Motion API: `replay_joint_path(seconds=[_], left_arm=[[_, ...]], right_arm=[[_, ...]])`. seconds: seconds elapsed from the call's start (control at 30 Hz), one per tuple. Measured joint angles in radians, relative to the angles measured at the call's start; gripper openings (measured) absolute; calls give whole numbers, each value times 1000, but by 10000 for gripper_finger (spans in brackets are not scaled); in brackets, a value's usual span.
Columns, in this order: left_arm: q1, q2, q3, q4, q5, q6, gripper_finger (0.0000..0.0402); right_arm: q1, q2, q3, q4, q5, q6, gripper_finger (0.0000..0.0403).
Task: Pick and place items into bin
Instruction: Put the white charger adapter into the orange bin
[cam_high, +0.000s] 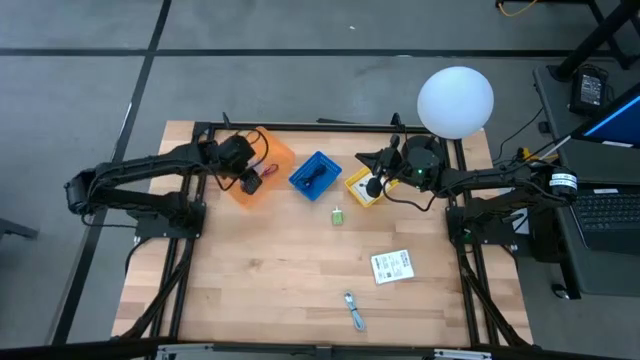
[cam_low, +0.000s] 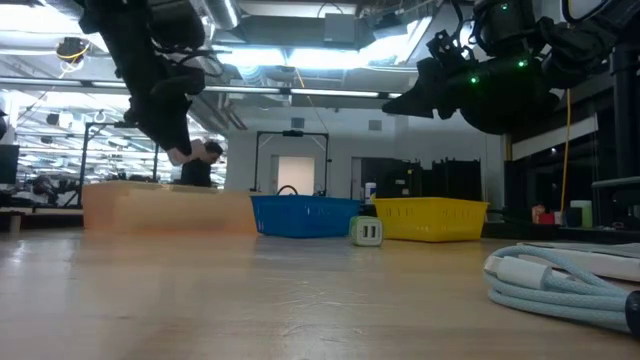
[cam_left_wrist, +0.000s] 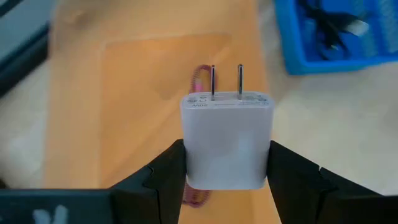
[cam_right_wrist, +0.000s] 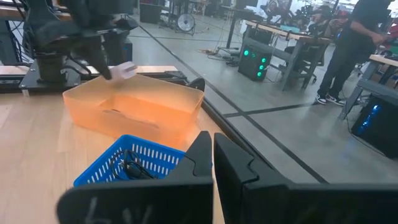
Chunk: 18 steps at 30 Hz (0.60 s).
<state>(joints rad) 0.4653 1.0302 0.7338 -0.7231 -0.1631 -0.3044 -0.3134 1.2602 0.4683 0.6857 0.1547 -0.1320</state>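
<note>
Carrying step under way: clamping a white wall charger (cam_left_wrist: 227, 124) by its 2 flat sides in the left gripper (cam_left_wrist: 227, 152), 2 metal prongs pointing away from the wrist. Hovering at the far left of the table, above the orange bin (cam_high: 275, 155), clear of its walls. Showing a red cord (cam_left_wrist: 200, 81) lying in that bin, just below the charger.

Judging the pick as done and the place as not yet done. Needing next, probably: lowering a little toward the bin's middle, then spreading the fingers to drop the charger. Watching for the charger landing on the rim rather than inside, since the gripper is sitting left of the bin's middle.

Waiting at the far right: the right gripper (cam_right_wrist: 213, 155), fingers pressed together on nothing, hanging above the yellow basket (cam_high: 358, 190). Sitting between the 2 containers: a blue basket (cam_high: 316, 172) holding a black cable.

Lying loose on the table, well apart from the bins: a tiny green piece (cam_high: 339, 215) just near of the baskets, a white printed packet (cam_high: 392, 265) toward the near right, and a coiled light-blue cable (cam_high: 354, 312) at the near edge.

Reading matter: faint grey lettering beside the charger's prongs, too small to make out; dark print on the packet, likewise unreadable. Finding no brand anywhere.
</note>
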Motion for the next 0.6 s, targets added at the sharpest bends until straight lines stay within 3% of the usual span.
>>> replay_joint_path(seconds=[0.23,0.6], left_arm=[[126,38,1,29,27,92,183],[234,353,132,35,50,208,183]], right_arm=[[0,0,0,16,0,0,0],[0,-1,0,73,0,-5,0]])
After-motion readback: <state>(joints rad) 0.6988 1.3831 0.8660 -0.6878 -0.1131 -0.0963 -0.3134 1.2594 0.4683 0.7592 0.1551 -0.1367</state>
